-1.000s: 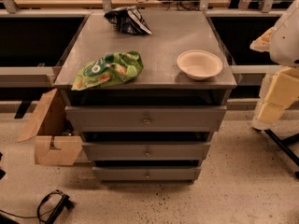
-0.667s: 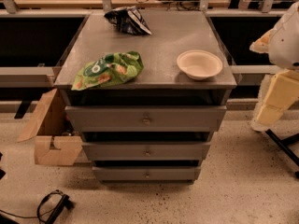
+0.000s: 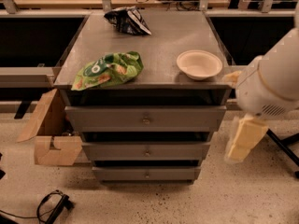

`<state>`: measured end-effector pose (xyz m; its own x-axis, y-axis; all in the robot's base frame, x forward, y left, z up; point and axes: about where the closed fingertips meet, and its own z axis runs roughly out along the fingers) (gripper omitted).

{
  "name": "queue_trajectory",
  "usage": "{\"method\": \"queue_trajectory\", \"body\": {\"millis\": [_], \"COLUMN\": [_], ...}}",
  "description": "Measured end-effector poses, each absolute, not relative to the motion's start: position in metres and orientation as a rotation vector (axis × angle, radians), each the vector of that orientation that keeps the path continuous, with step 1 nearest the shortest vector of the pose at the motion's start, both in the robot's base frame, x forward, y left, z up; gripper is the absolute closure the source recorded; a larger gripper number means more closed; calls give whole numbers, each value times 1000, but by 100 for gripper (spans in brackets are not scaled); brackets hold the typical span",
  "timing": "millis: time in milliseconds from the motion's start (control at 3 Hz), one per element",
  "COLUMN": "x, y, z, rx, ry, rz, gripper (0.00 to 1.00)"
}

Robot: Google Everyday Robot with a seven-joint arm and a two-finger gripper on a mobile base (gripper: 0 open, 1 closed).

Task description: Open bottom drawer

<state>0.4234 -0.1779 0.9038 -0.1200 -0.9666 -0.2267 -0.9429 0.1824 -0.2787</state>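
Observation:
The grey cabinet has three stacked drawers, all shut. The bottom drawer (image 3: 146,173) is the lowest and thinnest front, with a small round knob at its centre. The middle drawer (image 3: 146,151) and top drawer (image 3: 145,119) sit above it. My arm's white body (image 3: 273,80) comes in from the right edge. The gripper (image 3: 244,139), a pale yellow part, hangs beside the cabinet's right side at about middle-drawer height, apart from the drawers and up and right of the bottom knob.
On the cabinet top (image 3: 163,41) lie a green snack bag (image 3: 108,70), a white bowl (image 3: 199,64) and a dark bag (image 3: 127,20). An open cardboard box (image 3: 52,135) stands at the left. A black cable (image 3: 51,205) lies on the floor.
My arm and gripper have moved down and to the left, closer to the cabinet's right side. The drawers and the things on top have not moved.

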Motion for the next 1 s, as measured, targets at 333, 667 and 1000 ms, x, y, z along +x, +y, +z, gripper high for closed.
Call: {"method": "queue_trajectory", "body": {"millis": [333, 667, 1000], "x": [424, 420, 421], "y": [-165, -154, -147], "z": [831, 712, 637], "rx": [-1885, -2014, -2104], "ry": [2072, 2093, 2136], "rz": [-131, -119, -94], "gripper": [0, 0, 0]}}
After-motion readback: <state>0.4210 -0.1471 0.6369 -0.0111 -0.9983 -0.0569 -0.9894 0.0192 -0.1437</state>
